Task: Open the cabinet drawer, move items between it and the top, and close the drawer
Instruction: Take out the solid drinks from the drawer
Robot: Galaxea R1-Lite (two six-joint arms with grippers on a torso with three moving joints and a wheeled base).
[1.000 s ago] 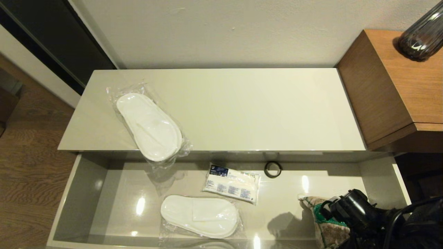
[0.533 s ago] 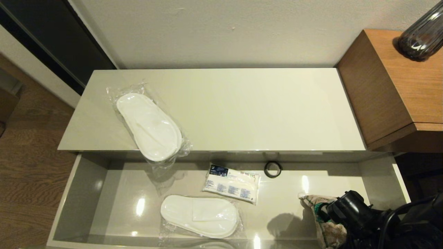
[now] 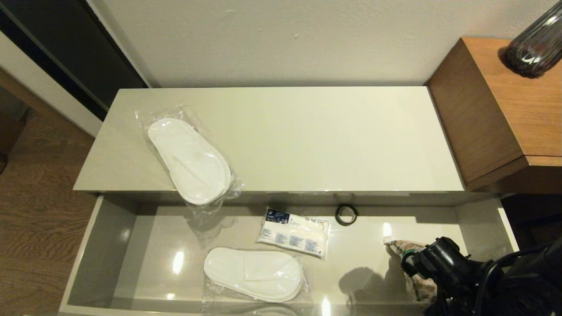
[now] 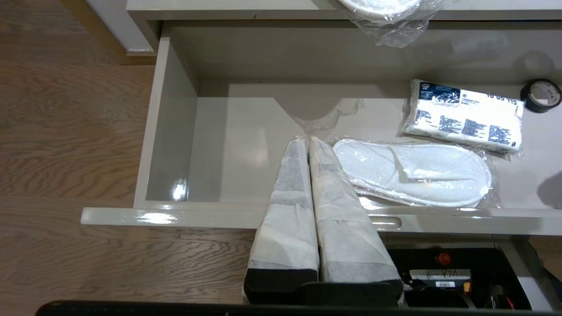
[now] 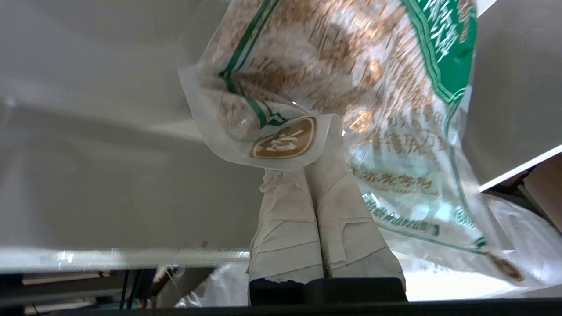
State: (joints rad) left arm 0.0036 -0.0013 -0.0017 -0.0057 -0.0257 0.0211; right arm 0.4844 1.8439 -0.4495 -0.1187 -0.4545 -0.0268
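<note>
The cabinet drawer [image 3: 99,250] stands pulled out, its grey lining showing. One sealed white slipper pair [image 3: 189,160] lies on the left of the top [image 3: 307,136], its toe end hanging over the front edge. A second slipper pair [image 3: 253,273] lies on the drawer floor. At the drawer's right end my right gripper [image 5: 307,171] is shut on the edge of the grain bag [image 5: 351,87], which rests tilted on the drawer floor. My left gripper [image 4: 306,140] is shut and empty, above the drawer's front rim [image 4: 175,215] beside the lower slipper pair [image 4: 412,175].
A small white packet with blue print [image 3: 294,232] and a black ring [image 3: 346,214] lie near the drawer's back. A brown wood cube [image 3: 505,109] with a dark ribbed vase [image 3: 533,44] adjoins the top on the right. Wood floor lies to the left.
My right gripper has closed on the grain bag, not yet lifting it from the drawer floor. The slippers, packet and ring have not moved.
</note>
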